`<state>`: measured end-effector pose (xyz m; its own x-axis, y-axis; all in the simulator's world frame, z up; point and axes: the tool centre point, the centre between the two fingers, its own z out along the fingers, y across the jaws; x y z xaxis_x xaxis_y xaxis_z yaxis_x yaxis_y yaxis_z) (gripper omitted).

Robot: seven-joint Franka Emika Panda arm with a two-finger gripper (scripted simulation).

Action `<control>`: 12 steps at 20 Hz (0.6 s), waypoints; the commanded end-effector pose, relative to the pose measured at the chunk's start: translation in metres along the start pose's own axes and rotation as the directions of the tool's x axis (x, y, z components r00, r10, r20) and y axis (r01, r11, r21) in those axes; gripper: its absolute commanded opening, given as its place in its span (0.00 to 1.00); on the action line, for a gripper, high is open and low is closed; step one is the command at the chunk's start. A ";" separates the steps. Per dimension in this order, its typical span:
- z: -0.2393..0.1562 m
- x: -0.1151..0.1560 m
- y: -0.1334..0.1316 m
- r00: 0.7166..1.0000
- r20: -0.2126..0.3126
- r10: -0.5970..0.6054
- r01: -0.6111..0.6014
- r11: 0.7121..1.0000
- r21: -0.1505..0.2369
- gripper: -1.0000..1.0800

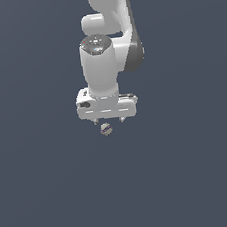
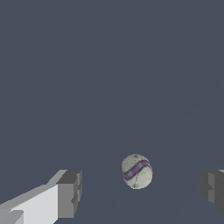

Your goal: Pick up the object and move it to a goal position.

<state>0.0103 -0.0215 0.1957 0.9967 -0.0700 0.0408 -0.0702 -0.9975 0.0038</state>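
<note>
The gripper (image 1: 109,121) hangs at the frame's centre, jaws wide apart, with the ball (image 1: 106,129) just under it, nearer one finger (image 2: 70,193). Closing off-centre could knock this small round ball rolling away.

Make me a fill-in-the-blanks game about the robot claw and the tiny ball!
1. The band across the ball is coloured ____.
2. The gripper is ____, with a gap on each side of the ball.
3. In the wrist view, the ball sits ____ the two fingers.

Missing words: purple; open; between
</note>
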 end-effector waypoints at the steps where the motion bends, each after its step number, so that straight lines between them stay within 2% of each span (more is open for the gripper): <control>1: 0.000 0.000 0.000 1.000 0.000 0.000 0.000 1.000 0.000 0.96; 12: -0.010 0.002 0.015 1.000 -0.018 -0.017 0.017 1.000 -0.006 0.96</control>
<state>0.0108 -0.0364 0.2055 0.9968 -0.0548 0.0578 -0.0554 -0.9984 0.0095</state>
